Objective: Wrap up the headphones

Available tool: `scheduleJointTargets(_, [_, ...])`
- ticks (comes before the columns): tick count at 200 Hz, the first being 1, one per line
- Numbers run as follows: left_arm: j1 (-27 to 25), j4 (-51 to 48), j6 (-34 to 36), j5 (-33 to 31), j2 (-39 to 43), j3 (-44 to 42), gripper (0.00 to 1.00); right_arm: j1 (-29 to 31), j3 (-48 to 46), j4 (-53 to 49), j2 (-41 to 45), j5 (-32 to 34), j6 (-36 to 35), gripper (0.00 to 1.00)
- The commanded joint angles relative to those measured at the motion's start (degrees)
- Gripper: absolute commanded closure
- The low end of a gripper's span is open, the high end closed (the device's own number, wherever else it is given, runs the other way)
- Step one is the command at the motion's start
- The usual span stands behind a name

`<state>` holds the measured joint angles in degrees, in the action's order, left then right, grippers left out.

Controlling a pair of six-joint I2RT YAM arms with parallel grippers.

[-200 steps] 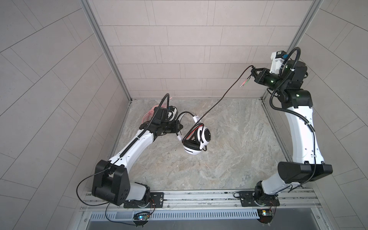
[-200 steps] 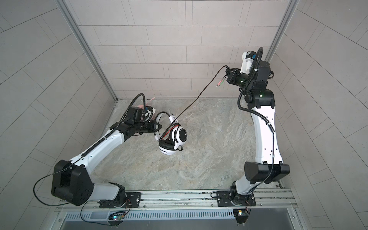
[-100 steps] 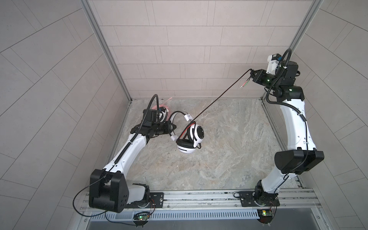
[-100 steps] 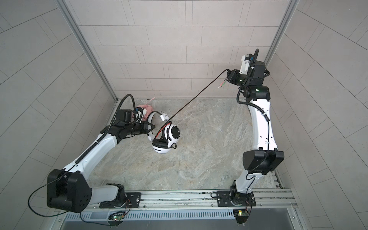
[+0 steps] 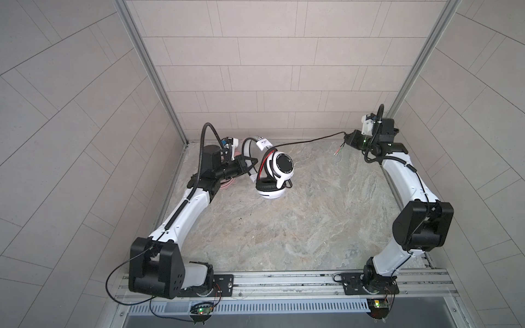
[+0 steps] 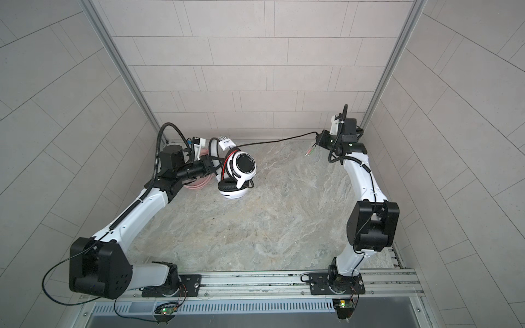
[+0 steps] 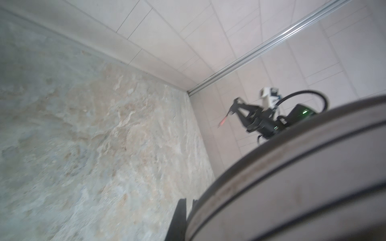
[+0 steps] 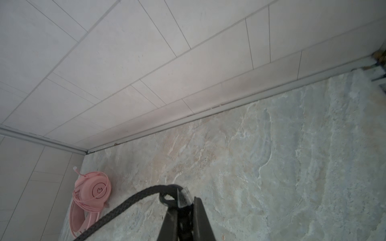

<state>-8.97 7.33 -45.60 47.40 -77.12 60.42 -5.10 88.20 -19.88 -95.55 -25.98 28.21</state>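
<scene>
The left fingers (image 5: pixel 247 168) were shut tight on the headband (image 5: pixel 245 147) of the striped headphones (image 5: pixel 279 170). The right fingers (image 5: pixel 347 139) were pinched shut on the black cable (image 5: pixel 306 141) close to its loose end, and a few small coloured wires were seen hanging just under them. The striped headphones were right beside the left fingers and well apart from the right fingers. One ear cup (image 5: pixel 268 192) was held up off the surface (image 5: pixel 284 244). The other was held up above it, with its round black face turned away from the left fingers, and the headband was arched up and over toward them. The black cable was stretched long-ways from the headphones to the right fingers in an almost straight line with a small dip, lifted off the surface. The pink headphones (image 8: pixel 94 192) were lying on the surface behind the left fingers, and their thin cable looked already wound round them. The step in hand seemed to be winding the black cable round the striped headphones. To do it well, the headband should be held firmly, and the cable should be carried round in neat loops with only a soft pull. If it is pulled too hard, the headphones could be tipped over, or the short end could be slipped out of the right fingers.
</scene>
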Motion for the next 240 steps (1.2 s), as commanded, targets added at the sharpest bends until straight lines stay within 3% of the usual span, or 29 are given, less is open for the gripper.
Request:
scheduleJointTargets(1, [0.36, 17.27, -14.54, 0.52, -0.59, 6.09, 1.0, 3.36, -3.22, 4.72, 3.36, 2.61, -0.58, 1.0])
scheduleJointTargets(29, [-0.01, 25.2, -23.12, -3.65, -3.15, 9.79, 1.0, 8.78, -6.34, 5.89, 1.89, 4.97, -1.74, 1.0])
scheduleJointTargets(83, [-1.79, 25.28, -27.21, -11.04, -6.73, 15.69, 1.0, 18.85, -10.65, 10.39, -1.44, 9.21, -1.42, 1.0])
scheduleJointTargets(132, [-3.99, 22.27, -24.88, -18.68, -7.48, 17.3, 1.0, 24.96, -13.98, 13.94, -2.47, 9.88, 0.82, 1.0])
scheduleJointTargets(188, [-9.1, 10.53, -17.78, -40.08, -8.07, 21.06, 1.0, 33.77, -23.37, 21.71, 3.02, 12.86, 3.0, 1.0])
scheduleJointTargets(213, [-10.22, 10.38, -17.93, -44.22, -10.34, 23.28, 1.0, 38.38, -24.88, 21.26, 5.0, 14.07, 2.48, 1.0])
scheduleJointTargets(240, [-11.57, 7.39, -13.52, -46.35, -13.12, 27.09, 1.0, 42.11, -24.98, 17.46, 8.23, 15.57, 0.88, 1.0])
